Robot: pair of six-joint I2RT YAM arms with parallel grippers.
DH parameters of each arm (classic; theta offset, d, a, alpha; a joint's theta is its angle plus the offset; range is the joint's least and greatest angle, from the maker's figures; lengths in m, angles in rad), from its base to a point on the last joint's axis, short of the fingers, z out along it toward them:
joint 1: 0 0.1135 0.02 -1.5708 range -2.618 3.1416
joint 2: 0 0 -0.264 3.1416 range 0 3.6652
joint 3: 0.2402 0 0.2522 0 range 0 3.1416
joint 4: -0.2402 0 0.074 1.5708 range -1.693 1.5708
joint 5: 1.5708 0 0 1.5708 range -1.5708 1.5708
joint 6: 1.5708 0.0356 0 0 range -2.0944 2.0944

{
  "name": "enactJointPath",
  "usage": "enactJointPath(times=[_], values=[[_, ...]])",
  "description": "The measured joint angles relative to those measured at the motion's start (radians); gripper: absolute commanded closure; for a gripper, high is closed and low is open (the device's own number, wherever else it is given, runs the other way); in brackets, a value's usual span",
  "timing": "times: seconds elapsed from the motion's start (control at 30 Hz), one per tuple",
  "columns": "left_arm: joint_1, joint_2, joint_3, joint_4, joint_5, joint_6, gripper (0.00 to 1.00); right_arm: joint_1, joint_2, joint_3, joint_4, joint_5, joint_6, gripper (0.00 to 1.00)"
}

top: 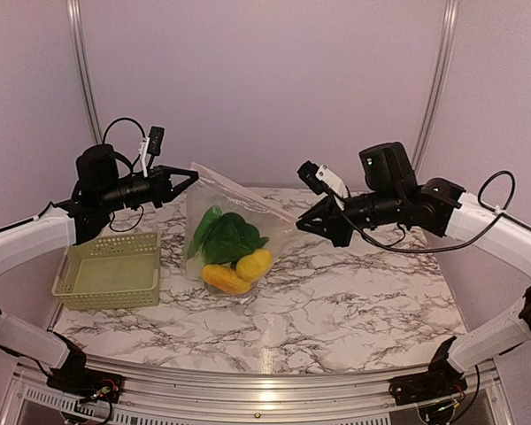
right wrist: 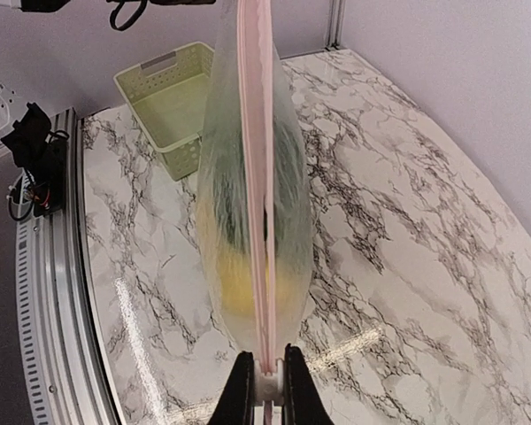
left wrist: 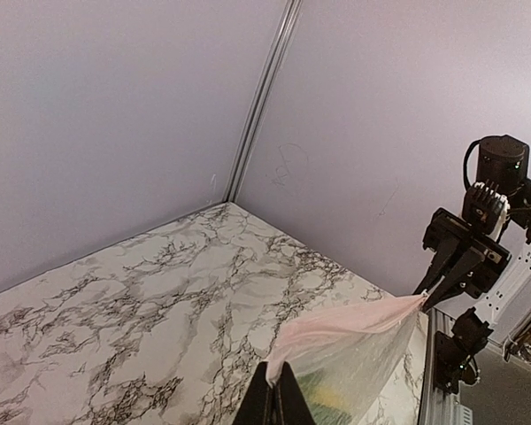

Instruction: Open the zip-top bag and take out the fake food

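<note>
Bag strung between both arms, food sagging in its belly.

The left gripper [top: 191, 177] and right gripper [top: 303, 223] are each clamped on one end of the pink zip strip [right wrist: 257, 177], holding the bag [top: 239, 202] taut above the table [top: 363, 292], beside the basket [top: 106, 237]. The film looks thin, limp and slick. The food [top: 230, 252] seems light, yet drags it down. To peel it open, I'd grip the stiffer strip lips mid-span, not the film.

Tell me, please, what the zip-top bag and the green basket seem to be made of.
The zip-top bag: thin clear plastic film, glossy and crinkled; the fake food shows through. The basket: apparently rigid moulded plastic, pale green, matte, with slotted walls.
</note>
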Motion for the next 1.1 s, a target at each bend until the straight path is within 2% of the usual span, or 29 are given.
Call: enactJointPath(times=[0.27, 0.53, 0.77, 0.83, 0.97, 1.1], values=[[0.0, 0.06, 0.028, 0.051, 0.043, -0.02, 1.0, -0.012, -0.01, 0.0, -0.093, 0.021, 0.004, 0.75], [-0.129, 0.095, 0.086, 0.039, 0.067, 0.039, 1.0, -0.016, 0.081, 0.175, -0.144, 0.011, -0.018, 0.38], [-0.143, 0.094, 0.116, -0.056, 0.076, 0.136, 1.0, -0.017, 0.05, 0.266, -0.089, 0.021, -0.021, 0.02], [-0.148, 0.094, 0.122, -0.069, 0.079, 0.151, 1.0, -0.017, 0.032, 0.263, -0.066, 0.033, -0.019, 0.02], [-0.158, 0.094, 0.123, -0.084, 0.088, 0.166, 1.0, -0.017, 0.026, 0.268, -0.05, 0.053, -0.035, 0.12], [-0.163, 0.093, 0.124, -0.091, 0.097, 0.177, 1.0, -0.017, 0.113, 0.356, -0.093, 0.055, -0.051, 0.22]])
